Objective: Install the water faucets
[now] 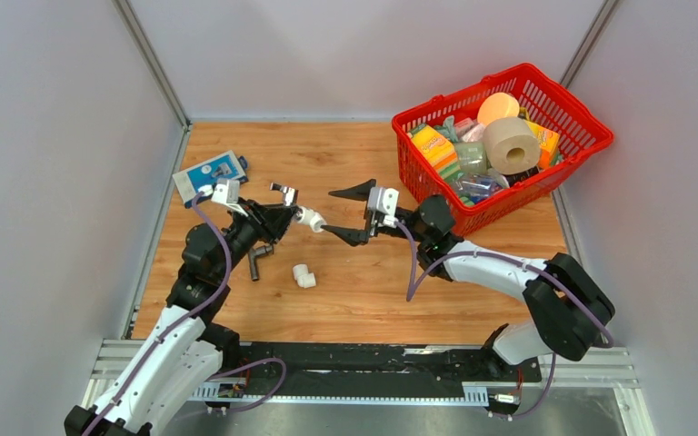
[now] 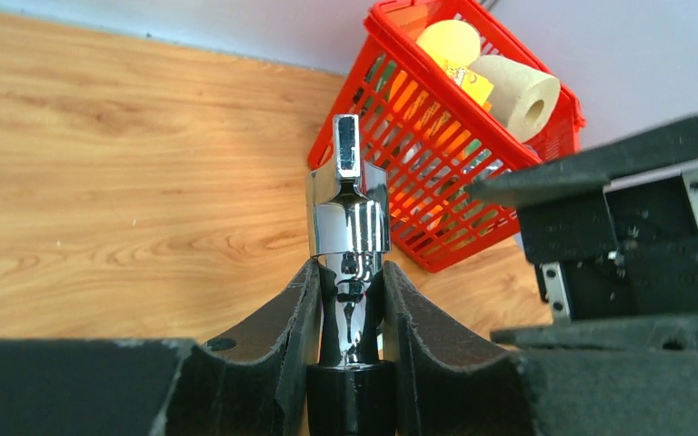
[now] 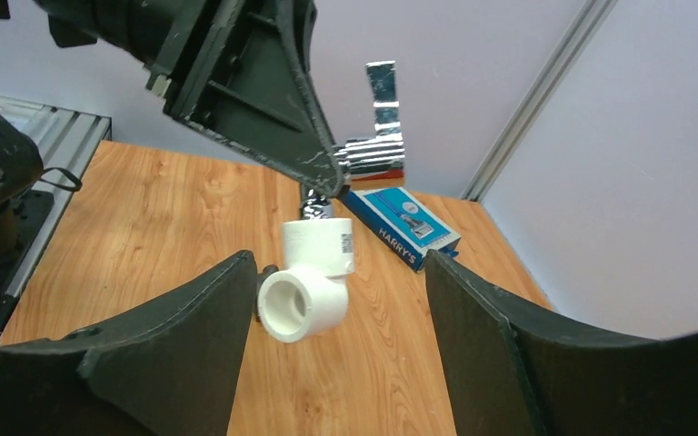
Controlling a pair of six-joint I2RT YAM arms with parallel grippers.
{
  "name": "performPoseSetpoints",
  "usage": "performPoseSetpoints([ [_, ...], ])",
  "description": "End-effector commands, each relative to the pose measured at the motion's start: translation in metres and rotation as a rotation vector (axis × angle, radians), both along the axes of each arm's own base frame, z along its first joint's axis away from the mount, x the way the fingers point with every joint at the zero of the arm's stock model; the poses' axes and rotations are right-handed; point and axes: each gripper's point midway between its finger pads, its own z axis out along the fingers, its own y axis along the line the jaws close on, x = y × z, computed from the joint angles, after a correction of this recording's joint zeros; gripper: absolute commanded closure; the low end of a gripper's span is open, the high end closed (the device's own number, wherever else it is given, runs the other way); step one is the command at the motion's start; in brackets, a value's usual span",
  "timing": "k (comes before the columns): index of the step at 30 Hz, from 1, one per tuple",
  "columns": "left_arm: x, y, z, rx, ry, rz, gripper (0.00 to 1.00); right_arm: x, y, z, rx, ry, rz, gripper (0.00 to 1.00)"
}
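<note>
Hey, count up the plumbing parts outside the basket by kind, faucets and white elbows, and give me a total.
Faucets: 2 (chrome faucet, grey faucet)
Elbows: 2 (raised elbow, loose elbow)
Total: 4

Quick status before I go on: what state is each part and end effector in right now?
Left end effector: shut on the chrome faucet.
Chrome faucet: held, white elbow on its end.
Right end effector: open, fingers flanking that elbow.
Dark faucet: lying loose on the table.
Second elbow: loose on the table, empty.
Red basket: upright, full.
</note>
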Motion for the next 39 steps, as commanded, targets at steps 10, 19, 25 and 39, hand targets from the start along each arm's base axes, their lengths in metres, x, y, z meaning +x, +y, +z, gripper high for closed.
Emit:
performPoseSetpoints([
  [10, 0.019, -0.001, 0.025, -0.176, 0.070, 0.060, 1.00, -0.012, 0.007, 0.003, 0.041, -0.098, -0.059, 0.26],
  [19, 0.016, -0.008, 0.039, -0.215, 0.071, 0.014, 1.00, -0.014, -0.002, 0.003, 0.025, -0.091, -0.088, 0.26],
  [25, 0.009, -0.008, 0.041, -0.234, 0.082, 0.006, 1.00, -0.020, -0.007, 0.007, 0.017, -0.143, -0.095, 0.26],
  [39, -0.008, -0.010, 0.052, -0.283, 0.063, -0.048, 1.00, -0.023, 0.012, -0.015, -0.032, -0.179, -0.014, 0.27],
])
